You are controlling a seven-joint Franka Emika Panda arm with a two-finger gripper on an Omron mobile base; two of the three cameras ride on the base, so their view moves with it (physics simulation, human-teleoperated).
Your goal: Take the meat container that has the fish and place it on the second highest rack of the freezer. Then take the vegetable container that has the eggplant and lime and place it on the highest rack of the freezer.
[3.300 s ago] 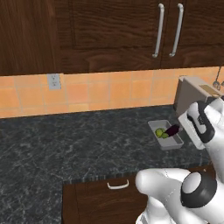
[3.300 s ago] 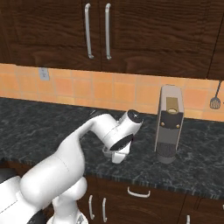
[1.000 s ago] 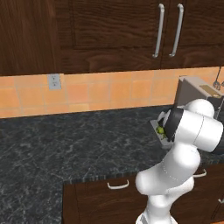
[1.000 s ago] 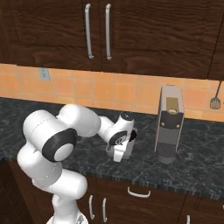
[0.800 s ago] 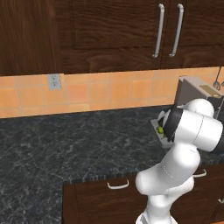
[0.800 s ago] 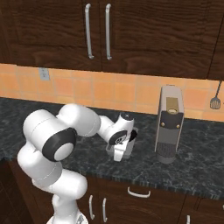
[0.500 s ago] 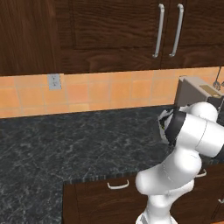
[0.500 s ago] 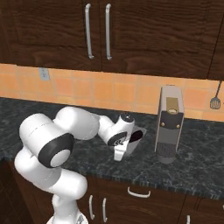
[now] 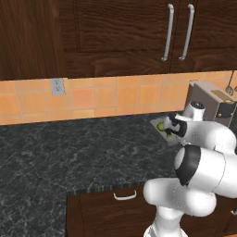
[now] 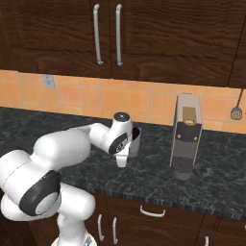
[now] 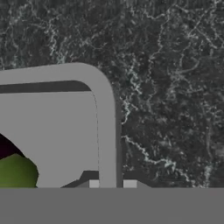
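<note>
Fingers (image 11: 112,183) are clamping down on the tray (image 11: 104,113) rim after standing wide a second ago; the tray, carrying lime (image 9: 161,126) and eggplant (image 11: 5,146), is held up off the worktop (image 9: 69,152), already being carried.

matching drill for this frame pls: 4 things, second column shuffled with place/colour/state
Things:
1. lime
2. coffee machine
3. wall outlet
4. claw

Descriptions:
A. on the orange tile backsplash
B. shut on the grey tray's rim
C. yellow-green, lying in the tray
D. upright on the dark counter, right of the arm in the right base view

Pairs: 1-C, 2-D, 3-A, 4-B
</note>
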